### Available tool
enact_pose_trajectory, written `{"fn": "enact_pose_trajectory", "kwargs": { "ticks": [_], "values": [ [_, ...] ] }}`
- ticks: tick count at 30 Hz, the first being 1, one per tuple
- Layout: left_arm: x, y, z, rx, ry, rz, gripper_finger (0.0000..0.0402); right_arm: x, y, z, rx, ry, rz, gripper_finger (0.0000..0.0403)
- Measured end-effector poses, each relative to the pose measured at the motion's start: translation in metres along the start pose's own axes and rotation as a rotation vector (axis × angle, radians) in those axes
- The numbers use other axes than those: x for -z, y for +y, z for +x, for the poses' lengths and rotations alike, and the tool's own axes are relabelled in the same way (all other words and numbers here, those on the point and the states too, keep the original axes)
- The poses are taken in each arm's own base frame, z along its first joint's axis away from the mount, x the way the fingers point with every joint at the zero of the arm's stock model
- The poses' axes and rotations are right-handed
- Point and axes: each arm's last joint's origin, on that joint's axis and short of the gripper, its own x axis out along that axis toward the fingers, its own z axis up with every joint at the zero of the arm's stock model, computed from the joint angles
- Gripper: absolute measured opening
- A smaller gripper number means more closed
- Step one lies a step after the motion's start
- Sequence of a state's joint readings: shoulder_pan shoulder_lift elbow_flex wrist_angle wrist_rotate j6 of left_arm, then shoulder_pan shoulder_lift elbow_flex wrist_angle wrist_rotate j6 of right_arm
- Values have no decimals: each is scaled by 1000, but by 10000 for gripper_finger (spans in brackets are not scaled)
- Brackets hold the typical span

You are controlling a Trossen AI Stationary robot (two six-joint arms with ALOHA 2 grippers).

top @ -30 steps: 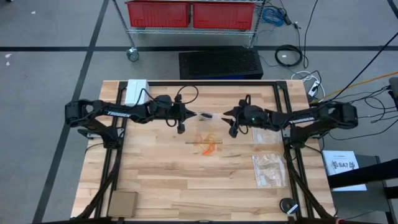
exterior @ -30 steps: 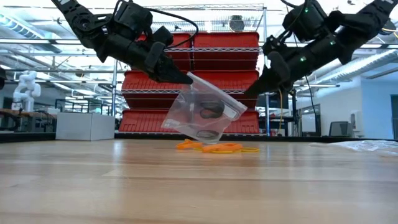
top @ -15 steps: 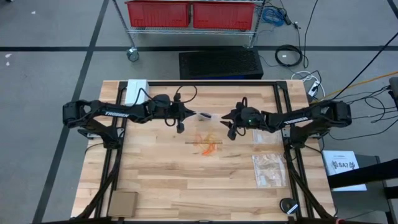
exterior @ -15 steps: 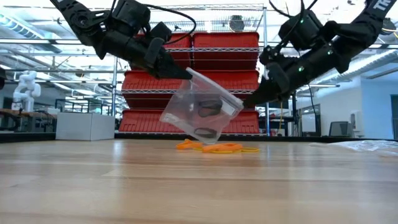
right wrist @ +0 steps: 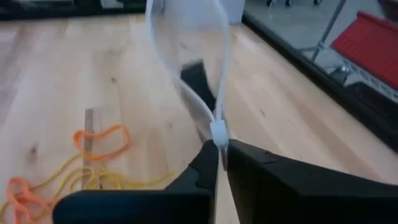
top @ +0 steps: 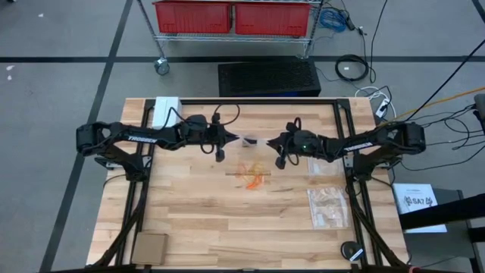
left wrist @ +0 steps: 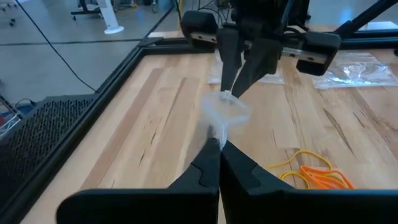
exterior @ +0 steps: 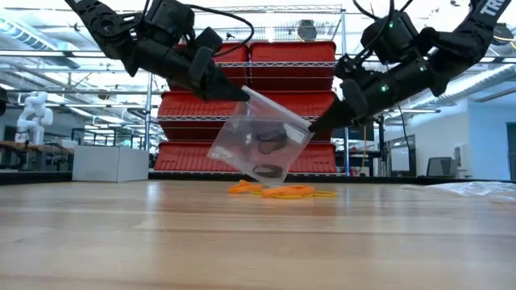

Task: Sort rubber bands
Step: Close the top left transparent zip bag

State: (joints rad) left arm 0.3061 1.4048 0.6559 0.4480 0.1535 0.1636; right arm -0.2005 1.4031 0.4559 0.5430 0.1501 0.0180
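A clear plastic zip bag point(exterior: 258, 149) hangs in the air between both grippers, tilted, its mouth spread into a loop point(right wrist: 186, 56). Black rubber bands point(exterior: 271, 142) lie inside it. Orange and yellow rubber bands point(top: 254, 176) lie in a loose heap on the table below point(exterior: 282, 192). My left gripper point(top: 229, 139) is shut on the bag's left upper end. My right gripper point(top: 275, 142) is shut on its right upper end, facing the left one. My left gripper point(left wrist: 217, 146) pinches the bag's upper corner point(left wrist: 217, 127) between its two fingers, slanting down from the table's left. The bag is lifted clear and hangs below and beyond the fingertips. My right gripper point(right wrist: 221, 155) pinches the bag's zip edge at its end point(right wrist: 217, 134) between the fingertips, slanting down from the table's right point(exterior: 314, 127). The bag's mouth stands open beyond the fingers.
Two more clear bags point(top: 327, 206) point(top: 326, 167) lie on the table's right side. A white box point(top: 163, 112) sits at the far left corner, a brown square point(top: 149, 247) at the near left corner, a round black thing point(top: 350, 250) near the right.
My right gripper has moved a little toward the table's left, closing in on the bag's right upper end. The bag has stayed hanging from my left gripper, shifting only slightly.
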Motion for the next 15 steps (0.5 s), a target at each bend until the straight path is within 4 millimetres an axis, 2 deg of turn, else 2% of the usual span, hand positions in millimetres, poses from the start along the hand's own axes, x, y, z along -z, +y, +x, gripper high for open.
{"fn": "enact_pose_trajectory", "kwargs": {
  "ticks": [8,12,15],
  "values": [
    [-8,-6,0,33,-80,-17,0,-40,3,5,-45,-85,-70,0],
    [-7,-10,1,49,-61,-13,0,-46,3,7,-47,-22,-100,1],
    [-3,-11,2,-8,-9,10,0,-44,-3,7,20,19,-86,2]
  ]
}}
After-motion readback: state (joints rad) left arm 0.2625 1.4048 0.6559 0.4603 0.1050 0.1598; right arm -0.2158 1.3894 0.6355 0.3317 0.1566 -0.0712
